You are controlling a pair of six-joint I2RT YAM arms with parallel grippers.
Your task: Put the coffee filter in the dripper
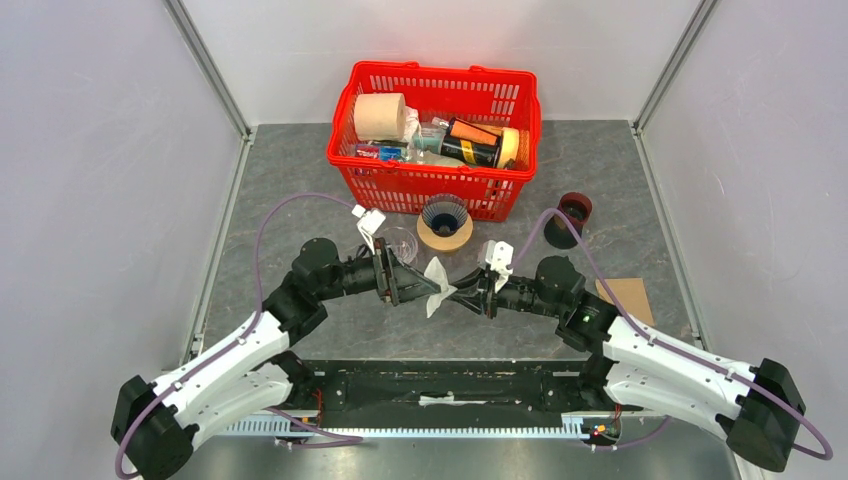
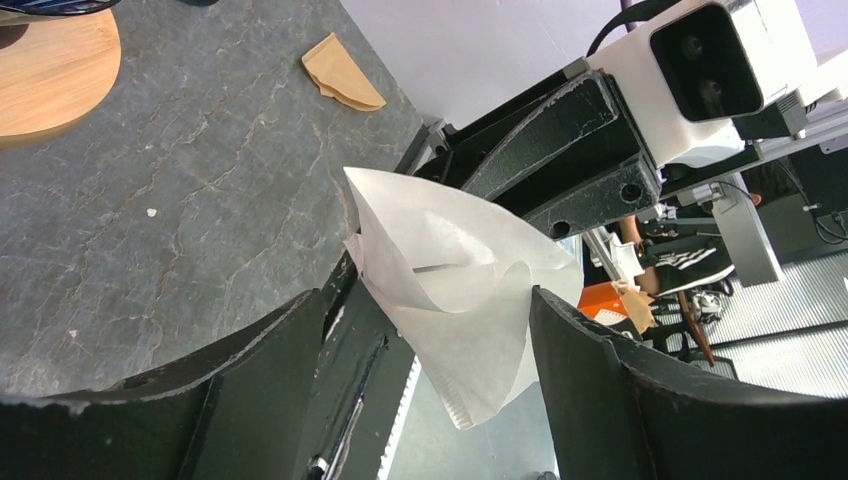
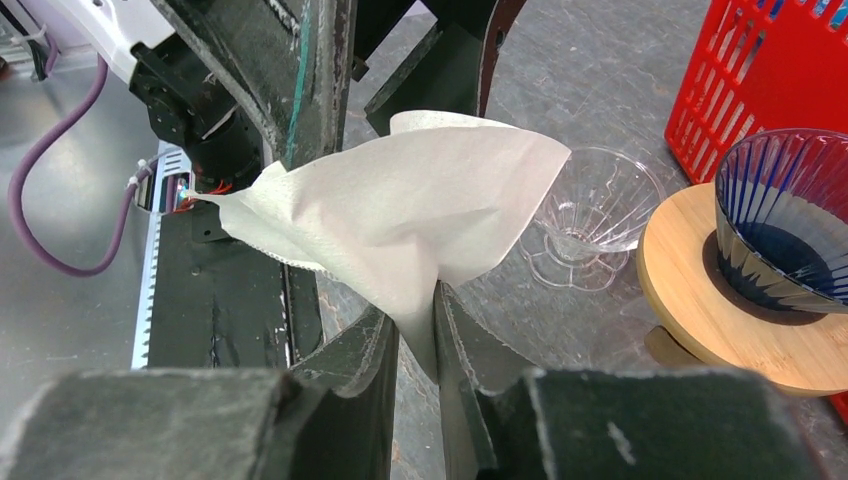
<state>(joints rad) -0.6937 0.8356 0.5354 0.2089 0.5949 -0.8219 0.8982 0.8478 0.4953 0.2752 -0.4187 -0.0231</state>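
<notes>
A white paper coffee filter [image 1: 437, 285] hangs above the table between my two grippers. My right gripper [image 3: 412, 320] is shut on its edge [image 3: 400, 205]. My left gripper [image 2: 428, 300] is open, its jaws on either side of the filter [image 2: 450, 270], which touches the right jaw only. A clear glass dripper [image 1: 400, 243] stands on the table just behind the left gripper [image 1: 420, 288]; it also shows in the right wrist view [image 3: 592, 205]. A blue ribbed dripper [image 1: 445, 213] sits on a round wooden stand [image 3: 720, 315] by the basket.
A red basket [image 1: 440, 188] full of items stands at the back. A dark red cup [image 1: 570, 215] is at the right, and a brown paper filter [image 1: 625, 297] lies near the right arm. The black arm mount [image 1: 440, 385] runs along the near edge.
</notes>
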